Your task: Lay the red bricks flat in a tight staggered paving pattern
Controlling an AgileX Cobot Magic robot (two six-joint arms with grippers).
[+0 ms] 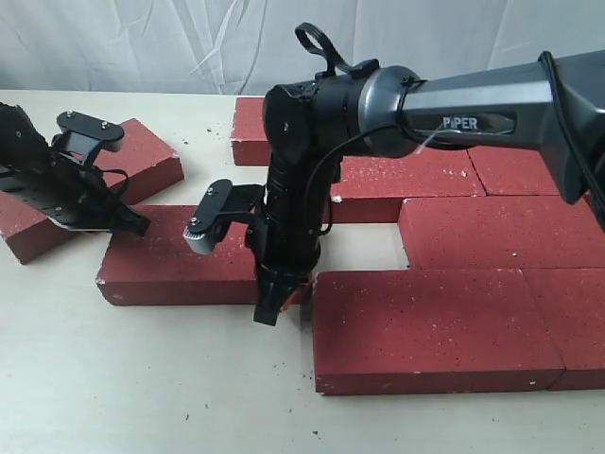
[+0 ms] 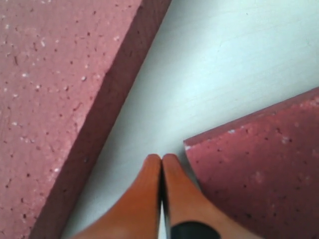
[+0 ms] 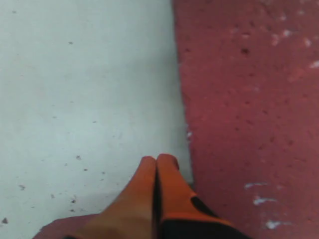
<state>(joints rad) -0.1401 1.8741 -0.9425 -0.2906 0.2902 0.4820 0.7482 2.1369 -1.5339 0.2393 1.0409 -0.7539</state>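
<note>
Mostly the dark-red, flat rectangular paver bricks (image 1: 444,326) with grainy, white-specked faces lie packed together on the right of the pale off-white surface (image 1: 142,388). A wide front brick (image 1: 416,331) sits nearest the camera, with more behind it in offset rows and one small bare gap (image 1: 364,246) left among them. Two lie apart on the left. A loose brick (image 1: 161,270) sits square to the pattern, just beside the front brick. An angled brick (image 1: 142,156) lies at the far left, turned askew; whether its corner touches the loose brick, I cannot tell.

The black-and-grey right arm (image 1: 473,104) reaches across the middle and points steeply down, so the right jaws come to the narrow slot between the loose brick and the front brick. In the right wrist view its orange fingers (image 3: 144,194) are pressed together with nothing between them — bare surface on one side, a brick face on the other.

The black left arm (image 1: 47,180) hangs low over the angled brick. In the left wrist view the left jaws are likewise closed and empty, their orange fingers (image 2: 144,199) above a strip of surface between one brick's long side and another's chipped corner.
</note>
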